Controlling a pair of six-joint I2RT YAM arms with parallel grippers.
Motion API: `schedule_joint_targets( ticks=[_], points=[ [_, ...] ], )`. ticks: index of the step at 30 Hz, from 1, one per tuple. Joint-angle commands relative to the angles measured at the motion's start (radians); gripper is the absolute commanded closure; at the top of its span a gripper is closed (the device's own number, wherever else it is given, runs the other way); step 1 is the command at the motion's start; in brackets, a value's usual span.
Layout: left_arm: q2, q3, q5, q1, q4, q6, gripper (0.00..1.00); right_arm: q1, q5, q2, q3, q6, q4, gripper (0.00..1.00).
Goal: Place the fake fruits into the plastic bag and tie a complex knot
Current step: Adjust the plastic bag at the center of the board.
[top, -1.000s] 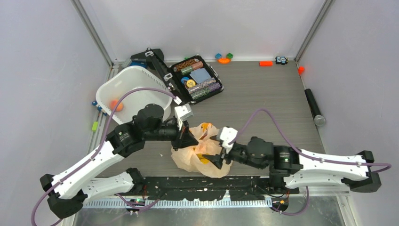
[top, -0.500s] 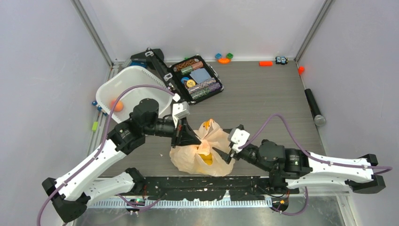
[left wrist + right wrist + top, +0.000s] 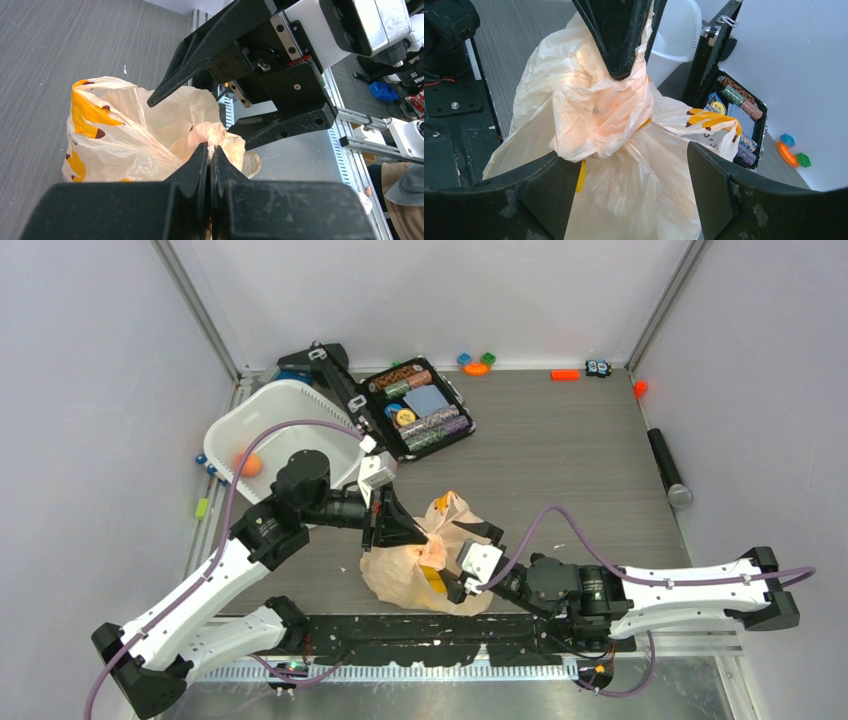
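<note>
The plastic bag [image 3: 415, 575] is pale peach with yellow marks and sits bunched near the table's front edge. Something yellow, a fake fruit [image 3: 436, 578], shows through its film. My left gripper [image 3: 427, 537] is shut on the bag's gathered, twisted top [image 3: 220, 137], holding it up. My right gripper [image 3: 629, 195] is open, with one finger on each side of the bag's neck [image 3: 624, 165] just below that bunch and not pinching it. It comes in from the bag's near right side [image 3: 455, 560]. A small orange fruit [image 3: 250, 464] lies in the white tub.
The white tub [image 3: 300, 400] stands at the back left. Beside it an open black case [image 3: 420, 410] holds poker chips. Small coloured blocks [image 3: 478, 363] lie along the back wall, and a black cylinder [image 3: 667, 468] lies along the table's right edge.
My right gripper has opened wider, and has turned a little in place; its fingers straddle the bag's neck. The left gripper kept its hold, rising slightly.
</note>
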Motion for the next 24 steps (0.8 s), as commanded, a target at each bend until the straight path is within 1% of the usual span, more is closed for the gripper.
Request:
schedule_joint_targets(
  ticks=[1,5,11,13,16,22,23,24],
  points=[
    [-0.018,-0.001,0.031,0.009,0.079,-0.01,1.0,0.017,0.009,-0.019,-0.006,0.003,0.095,0.16],
    [-0.018,-0.002,0.047,0.01,0.085,-0.011,1.0,0.019,0.031,-0.025,-0.03,-0.006,0.113,0.16],
    [-0.011,-0.004,0.074,0.01,0.093,-0.018,1.0,0.018,0.094,0.005,-0.092,-0.112,0.284,0.1],
    [-0.008,-0.005,0.083,0.011,0.096,-0.021,1.0,0.017,0.132,0.022,-0.106,-0.17,0.333,0.08],
    [-0.002,-0.004,0.09,0.011,0.095,-0.025,1.0,0.015,0.15,0.038,-0.119,-0.223,0.389,0.07],
    [0.008,-0.001,0.1,0.011,0.09,-0.027,1.0,-0.022,0.174,0.072,-0.118,-0.293,0.464,0.07],
    [0.009,0.0,0.101,0.01,0.087,-0.027,1.0,-0.028,0.176,0.073,-0.12,-0.304,0.48,0.07],
    [0.009,0.0,0.103,0.011,0.087,-0.027,1.0,-0.033,0.177,0.072,-0.12,-0.306,0.485,0.11]
  ],
)
